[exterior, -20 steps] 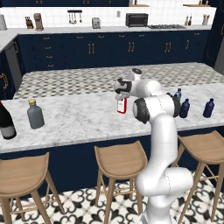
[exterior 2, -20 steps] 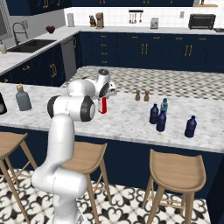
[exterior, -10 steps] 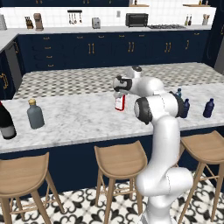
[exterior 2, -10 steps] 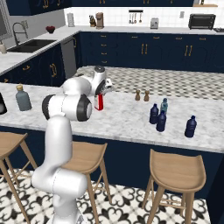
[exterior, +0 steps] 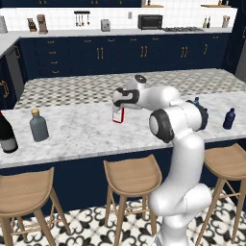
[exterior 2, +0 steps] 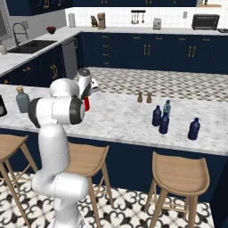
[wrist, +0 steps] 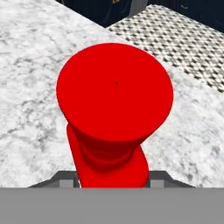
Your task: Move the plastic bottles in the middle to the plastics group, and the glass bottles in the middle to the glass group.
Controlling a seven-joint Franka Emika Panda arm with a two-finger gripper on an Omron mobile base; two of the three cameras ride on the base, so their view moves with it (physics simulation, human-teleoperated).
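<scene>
The fingers (exterior: 119, 106) are clenched on the body of the red bottle (exterior: 118, 115), which hangs upright from them with its white label facing the stools. In the hand view the red cap (wrist: 115, 89) fills the middle, seen from straight above, with the fingers (wrist: 65, 180) showing only as dark stubs on either side of the body. From the right base view the red bottle (exterior 2: 87, 103) peeks out just behind the arm's elbow, and whether its base touches the marble cannot be told.

Around it the desk (exterior: 81, 129) is bare marble for a good stretch. Well apart to the left stands the grey flask (exterior: 38, 126) with its tan stopper, and beside that, at the picture's edge, the dark wine bottle (exterior: 6, 136) with a white label.

On the other side, far from the fingers, the navy bottles gather: two (exterior 2: 156, 116) (exterior 2: 164, 123) stand close together with the pale teal bottle (exterior 2: 167, 107) just behind them, and a third navy bottle (exterior 2: 193, 129) stands a little apart to their right. Two small brown shakers (exterior 2: 144, 97) sit further back on the white marble of the desk.

Three wooden stools (exterior: 132, 178) line the near side.
</scene>
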